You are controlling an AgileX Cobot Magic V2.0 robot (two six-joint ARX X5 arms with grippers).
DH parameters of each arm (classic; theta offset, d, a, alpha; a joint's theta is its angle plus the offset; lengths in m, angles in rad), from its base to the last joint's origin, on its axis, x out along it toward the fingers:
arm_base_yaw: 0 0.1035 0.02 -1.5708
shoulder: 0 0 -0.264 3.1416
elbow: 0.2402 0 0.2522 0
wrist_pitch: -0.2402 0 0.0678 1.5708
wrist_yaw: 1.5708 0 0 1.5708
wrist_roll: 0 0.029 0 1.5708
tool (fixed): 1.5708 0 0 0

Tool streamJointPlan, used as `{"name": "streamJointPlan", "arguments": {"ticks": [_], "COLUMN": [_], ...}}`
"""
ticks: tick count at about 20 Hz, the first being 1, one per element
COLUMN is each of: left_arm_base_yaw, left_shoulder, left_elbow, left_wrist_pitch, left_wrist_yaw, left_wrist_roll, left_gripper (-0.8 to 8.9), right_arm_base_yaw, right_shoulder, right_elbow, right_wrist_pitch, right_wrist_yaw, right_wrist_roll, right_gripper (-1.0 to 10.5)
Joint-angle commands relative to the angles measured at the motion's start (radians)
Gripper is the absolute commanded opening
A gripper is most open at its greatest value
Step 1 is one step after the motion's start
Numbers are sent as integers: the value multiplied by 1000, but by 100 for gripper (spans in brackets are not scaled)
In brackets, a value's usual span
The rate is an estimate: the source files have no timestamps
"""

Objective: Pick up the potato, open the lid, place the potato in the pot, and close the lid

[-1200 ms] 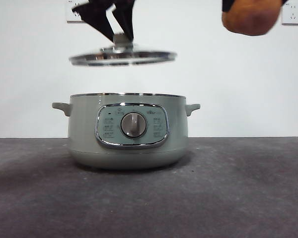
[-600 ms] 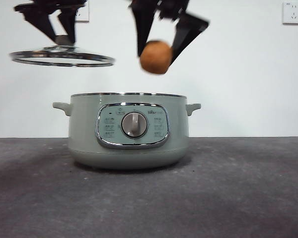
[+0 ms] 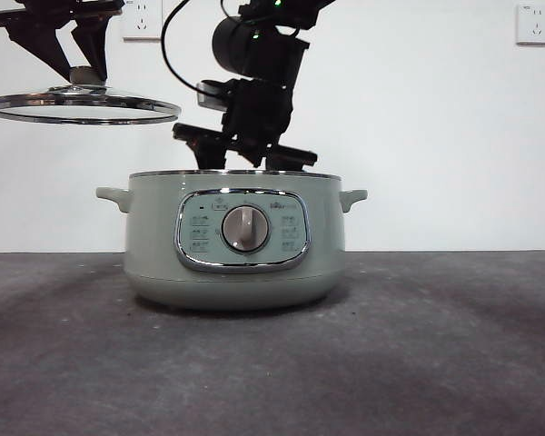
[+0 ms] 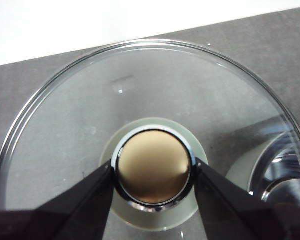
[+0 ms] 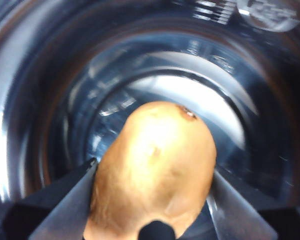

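Between the jaws of the right gripper (image 5: 152, 200), the potato (image 5: 155, 170) is pinched from both sides, its orange-brown skin lit against the dark, shiny inner wall of the pot (image 5: 50, 90) that surrounds it; whether the potato touches the pot's floor cannot be told. In the front view this right gripper (image 3: 241, 150) reaches down from above into the open mouth of the pale green pot (image 3: 154, 236), its jaw tips hidden behind the chrome rim, so the potato itself is out of sight there. The left gripper (image 4: 152, 172) is clamped on the round knob (image 4: 152, 167) of the lid (image 4: 65, 125), one black jaw pressed to each side of it. Through the lid's glass the grey table (image 4: 290, 35) shows, and part of the pot's rim (image 4: 285, 175) lies beyond the lid's edge. In the front view the left gripper (image 3: 84, 68) holds the lid (image 3: 82, 107) level in the air, up and off to one side of the pot, clear of its rim. The pot stands on the dark table (image 3: 436, 345), dial (image 3: 245, 228) facing the camera.
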Motion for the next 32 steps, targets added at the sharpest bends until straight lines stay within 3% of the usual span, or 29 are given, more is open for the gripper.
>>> {"name": "streamJointPlan", "arguments": {"ticks": [1, 4, 8, 9, 15, 16, 18, 20, 25, 29, 32], "left_arm_base_yaw": [-1, -1, -13, -19, -64, -75, -108, -153, -250, -303, -346], "left_shoulder": [-15, -15, -14, -14, -14, -14, -15, -14, -14, -11, -10], "left_elbow": [14, 14, 14, 14, 14, 14, 14, 14, 14, 14, 14], "left_wrist_pitch": [31, 20, 32, 39, 24, 9, -10, -13, -70, -113, -134], "left_wrist_yaw": [7, 55, 55, 55, 55, 55, 56, 55, 47, 47, 47], "left_wrist_roll": [4, 2, 0, 0, -19, -24, -53, -71, -71, -81, -97], "left_gripper": [-13, -13, -13, -13, -13, -13, -12, -12, -13, -13, -13], "right_arm_base_yaw": [8, 9, 9, 9, 33, 45, 79, 98, 153, 186, 186], "right_shoulder": [36, 45, 36, 23, -158, -202, -282, -367, -592, -829, -1025], "right_elbow": [1, 1, 7, 7, 7, 7, 5, 5, -71, -315, -568], "right_wrist_pitch": [2, -6, -21, -30, -121, -187, -254, -256, -258, -258, -258], "right_wrist_yaw": [-3, -3, 17, 41, 108, 162, 302, 300, 296, 298, 296], "right_wrist_roll": [-16, -26, 3, 5, 43, 46, 41, 40, 23, 37, 95], "right_gripper": [-12, 60, 538, 581, 562, 478, 118, -8, -8, -8, -8]}}
